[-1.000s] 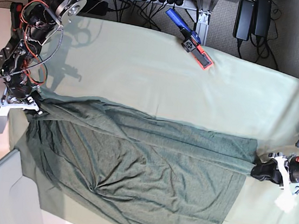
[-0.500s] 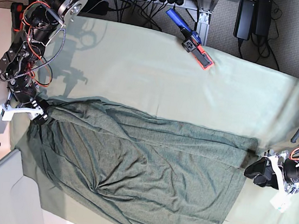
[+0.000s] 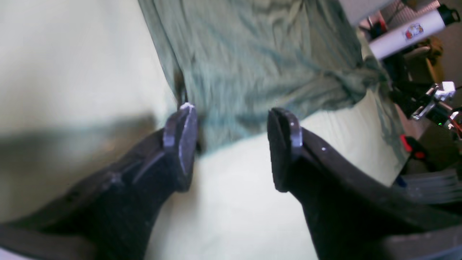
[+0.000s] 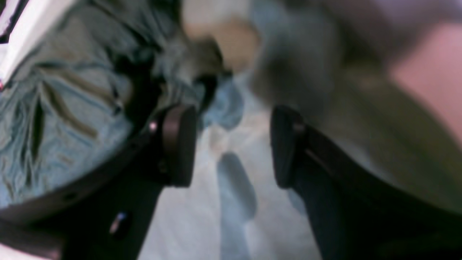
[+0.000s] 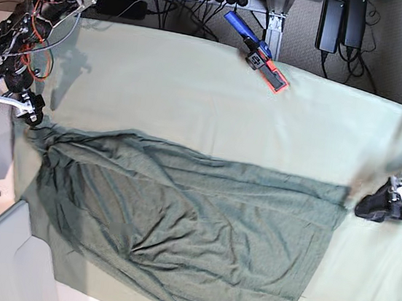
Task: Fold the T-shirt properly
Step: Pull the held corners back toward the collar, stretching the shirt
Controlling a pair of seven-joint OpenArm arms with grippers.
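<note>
1. the t-shirt (image 5: pixel 184 229) lies spread flat and wrinkled on the mint-green table cloth (image 5: pixel 193 98), covering most of the table's near half in the base view, one end close to the left edge and the other stopping short of the right edge.
2. a long fold runs along the shirt's far side, and creases fan out from a bunched spot near its middle.
3. the left gripper (image 3: pixel 231 148) hangs over bare cloth near the table's right edge in the base view, just beyond the shirt's end; its jaws stand wide apart with nothing between them.
4. in the left wrist view the shirt's edge lies just past the fingertips (image 3: pixel 180 144), apart from them as far as can be told, and pale cloth shows through the gap.
5. the right gripper (image 4: pixel 231 144) is by the middle of the table's left edge in the base view, just beside the bunched end of the shirt; its jaws are also spread wide and grip nothing.
6. the right wrist view is heavily blurred; crumpled shirt fabric shows to the left of the fingers, pale cloth between them.
7. a blue and red tool (image 5: pixel 255 52) lies on the cloth at the table's far edge, well apart from the shirt.
8. cables and power bricks (image 5: pixel 341 24) lie on the floor beyond that edge.
</note>
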